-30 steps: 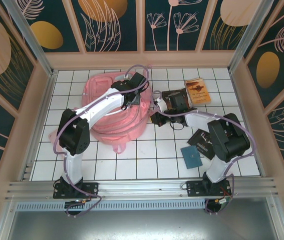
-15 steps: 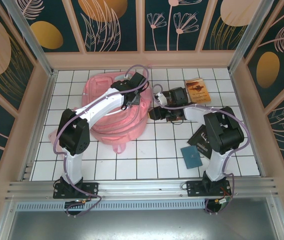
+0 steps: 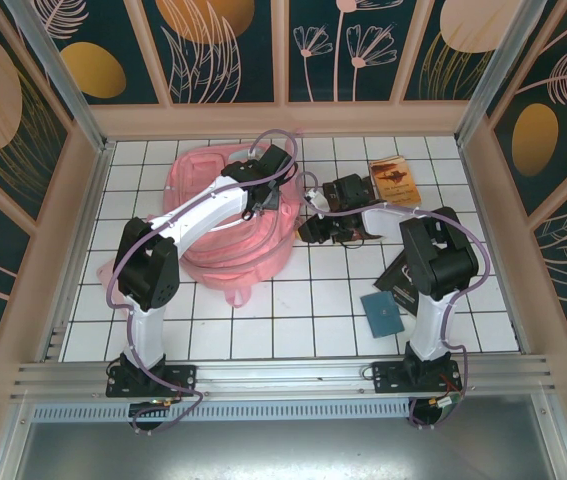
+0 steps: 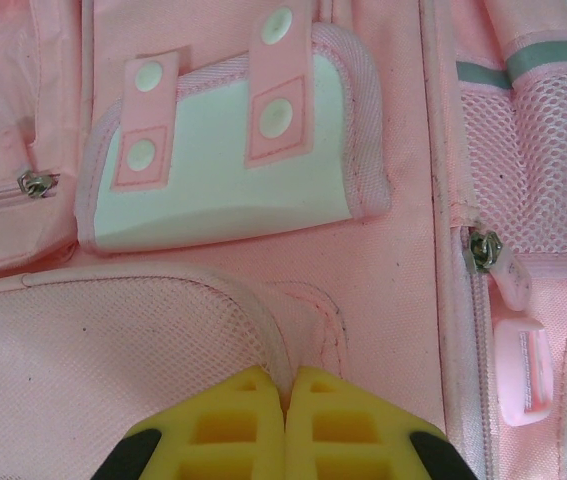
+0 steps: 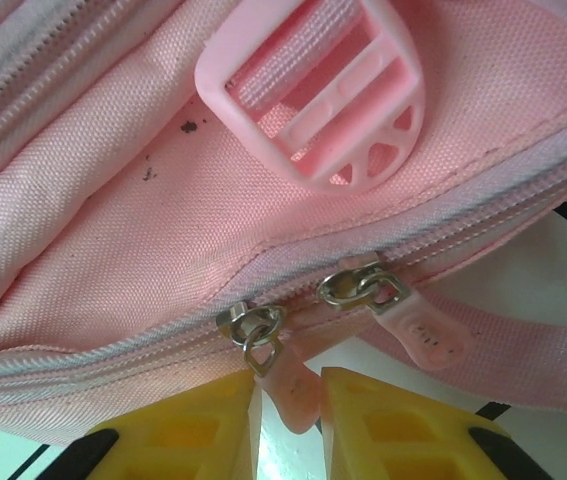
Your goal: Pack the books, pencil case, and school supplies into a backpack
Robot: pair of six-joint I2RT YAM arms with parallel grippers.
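Note:
The pink backpack (image 3: 198,190) lies flat at the back left of the tiled table. My left gripper (image 3: 261,205) rests on top of it. In the left wrist view its yellow fingers (image 4: 285,375) are shut on a fold at the rim of a mesh pocket of the backpack (image 4: 393,250). My right gripper (image 3: 308,231) is at the bag's right edge. Its jaws (image 5: 288,385) stand slightly open around a pink zipper pull (image 5: 298,392), with a sliver of gap on the left. An orange-brown book (image 3: 395,182) lies at the back right. A black book (image 3: 399,282) is partly under the right arm.
A small teal-blue flat item (image 3: 382,313) lies near the right arm's base. A second zipper pull (image 5: 421,328) and a pink strap buckle (image 5: 313,90) sit close to the right fingers. Wooden walls enclose the table on three sides.
My right gripper has moved left to the backpack's right edge, and its arm has folded in closer. The left arm and the backpack have not moved.

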